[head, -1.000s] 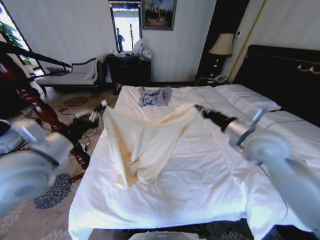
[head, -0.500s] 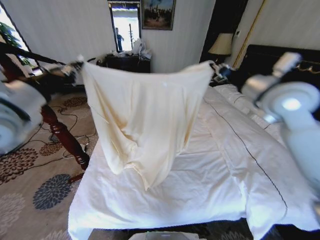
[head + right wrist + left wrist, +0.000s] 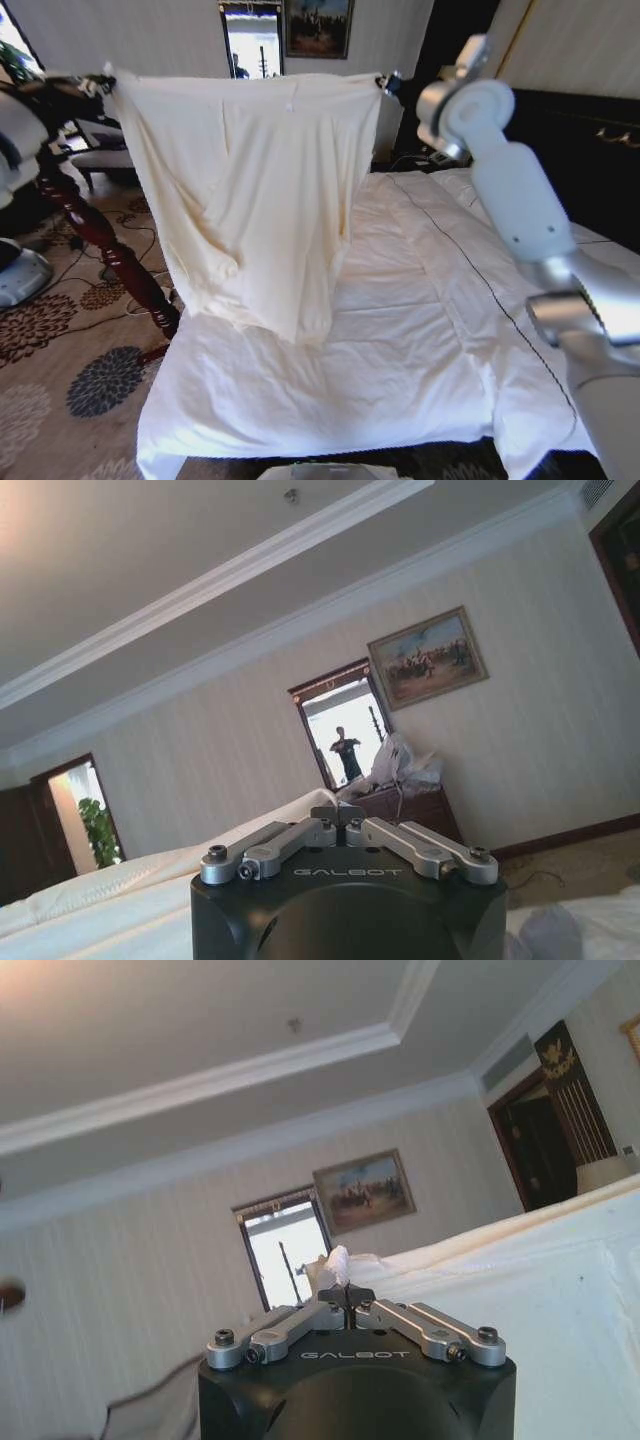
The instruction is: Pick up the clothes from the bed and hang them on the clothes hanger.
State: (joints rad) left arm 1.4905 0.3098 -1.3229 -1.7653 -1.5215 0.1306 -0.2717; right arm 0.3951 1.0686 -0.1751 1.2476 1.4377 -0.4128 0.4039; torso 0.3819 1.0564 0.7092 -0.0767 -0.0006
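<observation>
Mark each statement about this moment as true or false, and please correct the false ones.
1. The clothes hang spread out between the two claws. True.
2. The left claw is open and holds nothing. False: it is shut on one top corner of the clothes.
3. The right claw grips the other top corner. True.
4. The clothes lie flat on the bed. False: they are lifted in the air, with the lower edge hanging down in front of the duvet.
5. The clothes are dark blue. False: they are cream, pale yellow.
6. A reddish-brown wooden post stands beside the bed, on the robot's left. True.
</observation>
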